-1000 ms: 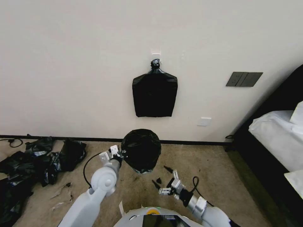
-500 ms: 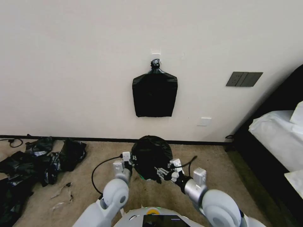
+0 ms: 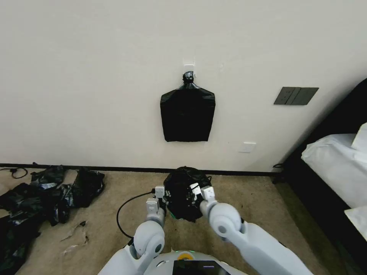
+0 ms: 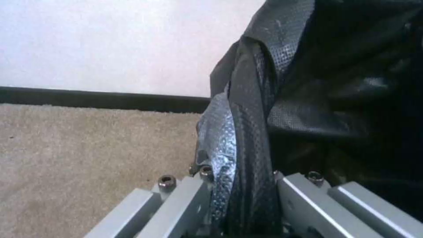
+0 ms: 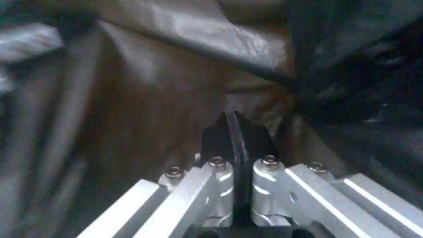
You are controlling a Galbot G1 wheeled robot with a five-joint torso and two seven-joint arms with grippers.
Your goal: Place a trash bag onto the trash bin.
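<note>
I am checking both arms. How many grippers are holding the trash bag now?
1. The left gripper pinches the trash bag on its left side; the right gripper is shut on nothing, inside its opening.

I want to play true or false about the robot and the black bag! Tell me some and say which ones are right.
1. The left hand is pinching a fold of the trash bag. True.
2. The right hand is wide open, far from the bag. False: it is shut, right up against the black film.
3. A black bundle hangs on the wall. True.
4. The floor is shiny tile. False: it is beige carpet.
5. Black bags lie on the robot's left. True.
</note>
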